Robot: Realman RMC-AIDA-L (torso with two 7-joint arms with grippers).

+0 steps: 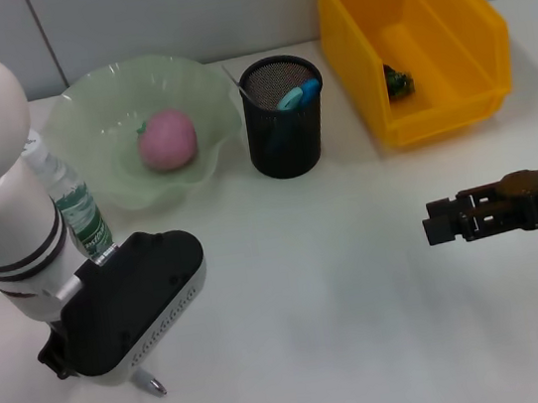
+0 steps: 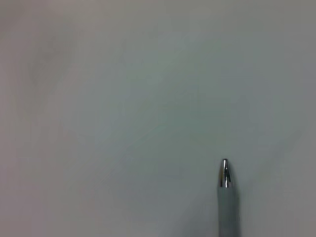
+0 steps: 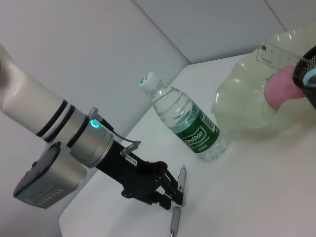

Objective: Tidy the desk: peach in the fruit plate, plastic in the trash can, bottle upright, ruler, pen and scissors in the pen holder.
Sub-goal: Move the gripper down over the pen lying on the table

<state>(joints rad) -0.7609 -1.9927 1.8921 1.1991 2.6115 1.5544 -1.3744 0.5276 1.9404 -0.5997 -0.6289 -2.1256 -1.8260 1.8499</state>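
Closing on the pen [image 3: 177, 202] on the white table [image 1: 322, 294], near the front left corner, jaws of the left gripper [image 3: 170, 193] still partly open around the silver barrel near its middle. Lying flat on the table, silver tip [image 2: 225, 174] pointing up the picture in the left wrist view. Just a small end of the pen poking out below the black wrist housing in the head view.

Standing upright right behind that gripper: 1 clear water bottle [image 3: 185, 118], green label, white cap on. Close beside the bottle, toward the back: pale green fruit plate [image 1: 85, 107] with wavy rim, 1 pink peach [image 1: 168, 140] lying inside. Just right of the plate, nearly touching its rim: black mesh pen holder [image 1: 288, 149], holding blue-handled scissors [image 1: 296, 95] and a clear ruler [image 3: 281, 53], the ruler's end sticking up above the rim. Further right, at the back: yellow bin serving as trash can [image 1: 450, 66], a small dark crumpled piece of plastic [image 1: 398, 82] lying on its floor.

Hovering well apart over the right side of the table: right gripper [image 1: 442, 222], black, reaching in from the right edge, pointing left, nothing in its grasp; jaws spread or closed, cannot tell.
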